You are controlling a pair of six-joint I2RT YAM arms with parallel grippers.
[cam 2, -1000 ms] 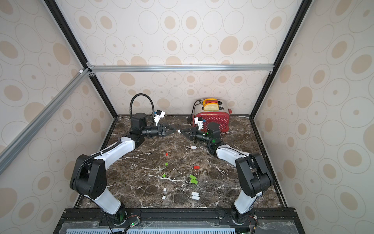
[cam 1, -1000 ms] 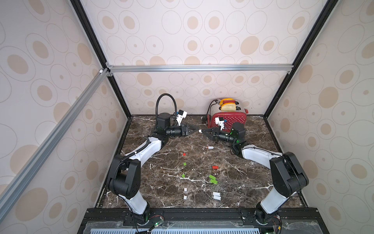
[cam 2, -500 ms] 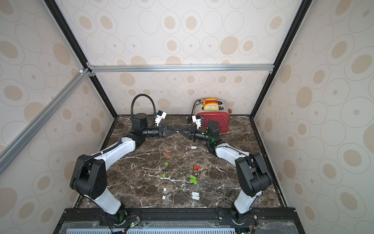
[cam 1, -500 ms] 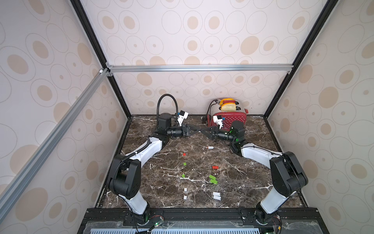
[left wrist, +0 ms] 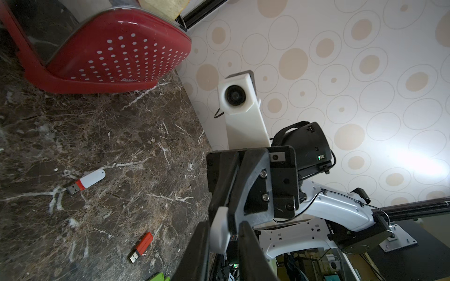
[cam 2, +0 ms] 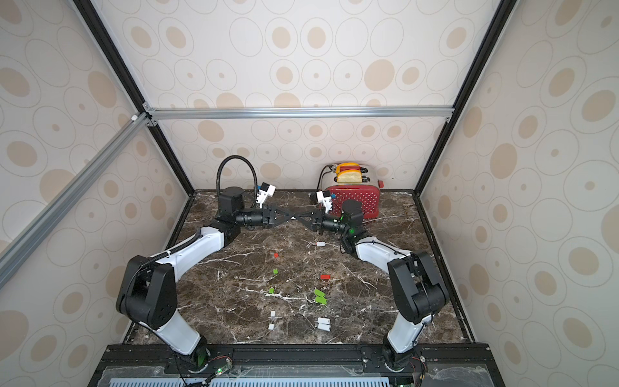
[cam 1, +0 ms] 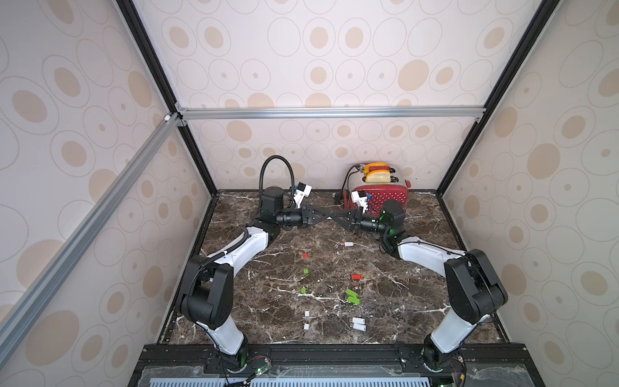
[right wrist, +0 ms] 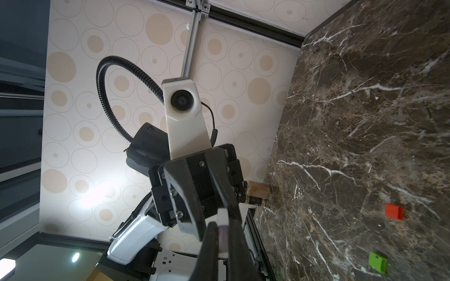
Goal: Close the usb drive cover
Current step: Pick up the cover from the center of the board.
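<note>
Both grippers meet tip to tip above the back of the marble table [cam 1: 418,268]. My right gripper [right wrist: 222,225] is shut on a small white usb drive [right wrist: 222,233], which has a purplish band across its middle. The drive's free white end [left wrist: 219,231] pokes between the fingers of my left gripper [left wrist: 224,226]. Those jaws stand narrow around it, with one finger [left wrist: 201,243] against the white piece. Contact on the other side is hidden by the right gripper's fingertip. I cannot pick out the cover from the drive's body. Both top views show the left gripper [cam 1: 325,216] and right gripper [cam 1: 336,219] joined.
A red toaster [cam 1: 382,197] stands at the back right, just behind the right wrist. Loose on the table lie a white drive with a red collar [cam 1: 348,244], a red drive [cam 1: 355,276], green drives [cam 1: 351,296], white drives [cam 1: 358,323] and several small caps [cam 1: 305,270].
The left gripper has slid right to meet the right gripper. Its jaws have narrowed around the drive's end. The right gripper has stayed shut on the drive.
</note>
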